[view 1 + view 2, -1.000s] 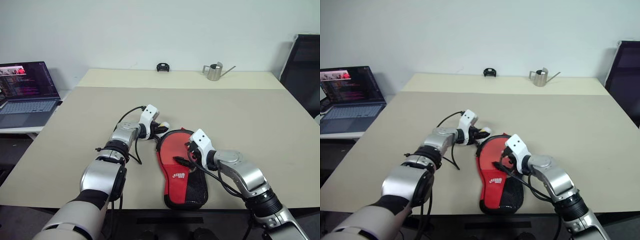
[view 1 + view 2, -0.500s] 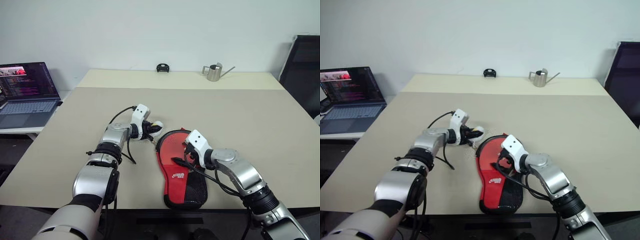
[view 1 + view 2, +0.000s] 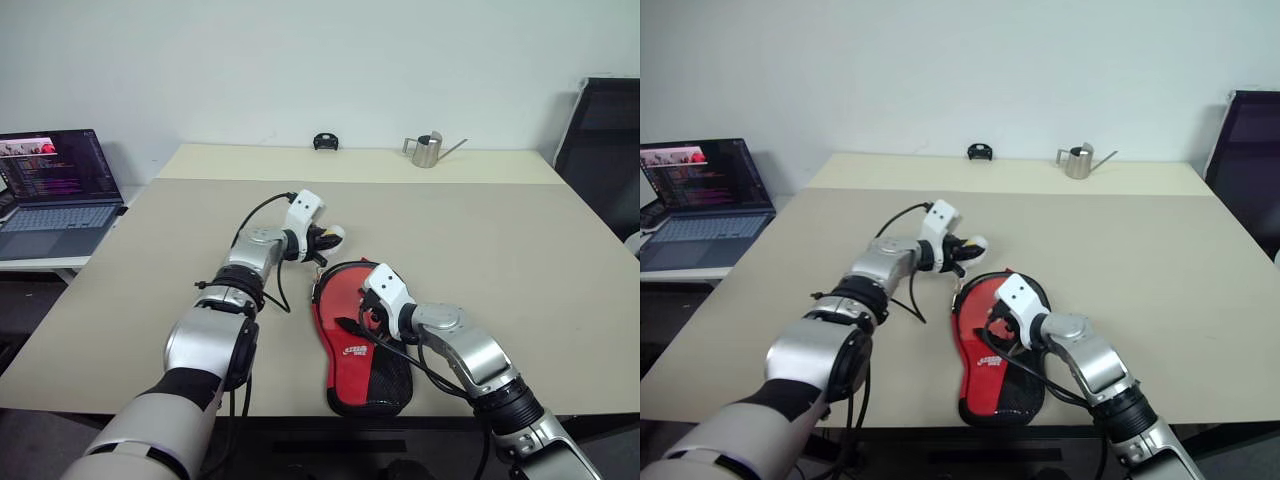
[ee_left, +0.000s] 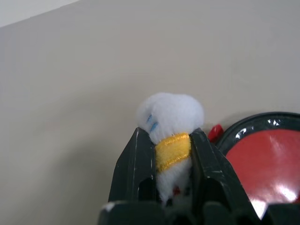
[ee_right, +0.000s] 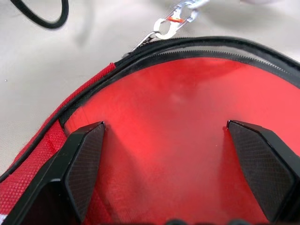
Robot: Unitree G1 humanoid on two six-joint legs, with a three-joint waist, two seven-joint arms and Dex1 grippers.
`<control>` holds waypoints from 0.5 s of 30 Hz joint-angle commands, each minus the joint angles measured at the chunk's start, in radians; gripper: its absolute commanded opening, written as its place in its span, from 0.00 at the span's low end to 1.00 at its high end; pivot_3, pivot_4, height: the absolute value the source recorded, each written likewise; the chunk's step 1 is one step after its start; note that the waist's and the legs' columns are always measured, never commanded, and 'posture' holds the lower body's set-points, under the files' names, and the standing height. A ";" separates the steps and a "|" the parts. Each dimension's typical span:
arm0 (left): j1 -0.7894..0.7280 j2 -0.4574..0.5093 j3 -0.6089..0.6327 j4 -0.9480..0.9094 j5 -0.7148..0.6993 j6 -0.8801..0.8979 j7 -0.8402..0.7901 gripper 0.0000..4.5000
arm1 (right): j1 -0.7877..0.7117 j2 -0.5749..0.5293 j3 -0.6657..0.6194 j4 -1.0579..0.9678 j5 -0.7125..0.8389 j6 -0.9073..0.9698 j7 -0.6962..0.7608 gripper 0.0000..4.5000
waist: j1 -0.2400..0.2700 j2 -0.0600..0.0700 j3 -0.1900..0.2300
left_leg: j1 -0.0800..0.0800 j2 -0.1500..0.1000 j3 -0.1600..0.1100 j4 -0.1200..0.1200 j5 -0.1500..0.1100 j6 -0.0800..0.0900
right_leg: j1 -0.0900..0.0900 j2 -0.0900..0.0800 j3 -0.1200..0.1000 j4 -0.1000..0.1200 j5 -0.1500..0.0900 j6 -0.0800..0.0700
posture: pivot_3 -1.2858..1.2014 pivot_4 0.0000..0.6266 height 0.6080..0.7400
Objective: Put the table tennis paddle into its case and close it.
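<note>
The case [image 3: 362,345], red with a white logo, a black mesh pocket and black zip edging, is laid flat at the counter's [image 3: 520,250] near edge. The right claw [image 5: 173,173] is spread wide on its red face, while the left claw [image 4: 172,161] is pinched on a white fluffy zip charm [image 4: 171,117] just beyond the case's round end. If the charm is tugged sideways, the zip may be jammed or the case dragged.

place: likely office | cues: laptop [image 3: 55,190] on side desk; black chair [image 3: 600,140]; plain white wall [image 3: 320,60]
</note>
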 commanded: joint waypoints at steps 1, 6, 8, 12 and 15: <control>-0.079 -0.008 0.009 0.013 0.021 -0.065 0.078 0.10 | 0.054 -0.004 0.036 0.117 -0.032 0.051 -0.009 1.00 | 0.000 0.000 0.000 | 0.000 0.000 0.000 0.000 0.000 0.000 | 0.000 0.000 0.000 0.000 0.000 0.000 | 0.52 0.24 1.00; -0.107 -0.046 0.003 0.048 0.066 -0.108 0.193 0.10 | 0.067 -0.013 0.022 0.128 -0.033 0.057 -0.013 1.00 | 0.003 -0.001 -0.001 | 0.001 -0.001 0.000 0.001 0.000 0.000 | 0.000 0.000 0.000 0.003 0.000 0.000 | 0.52 0.24 1.00; -0.108 -0.061 0.001 0.056 0.082 -0.118 0.230 0.10 | 0.080 -0.016 0.021 0.113 -0.032 0.069 -0.015 1.00 | 0.004 -0.001 -0.001 | 0.001 -0.001 0.000 0.001 0.000 0.000 | 0.001 0.000 0.000 0.003 0.000 0.000 | 0.52 0.24 1.00; -0.110 -0.092 0.001 0.065 0.108 -0.138 0.285 0.10 | 0.111 -0.019 0.026 0.065 -0.028 0.100 -0.023 1.00 | 0.004 -0.001 -0.002 | 0.001 -0.002 -0.001 0.001 0.001 0.000 | 0.001 0.000 -0.001 0.003 0.000 0.000 | 0.52 0.24 1.00; -0.117 -0.122 0.000 0.069 0.126 -0.153 0.321 0.10 | 0.131 -0.017 0.026 0.037 -0.025 0.119 -0.037 1.00 | 0.008 -0.001 -0.002 | 0.001 -0.002 -0.001 0.000 0.001 0.000 | 0.001 0.000 -0.001 0.002 0.000 0.000 | 0.52 0.24 1.00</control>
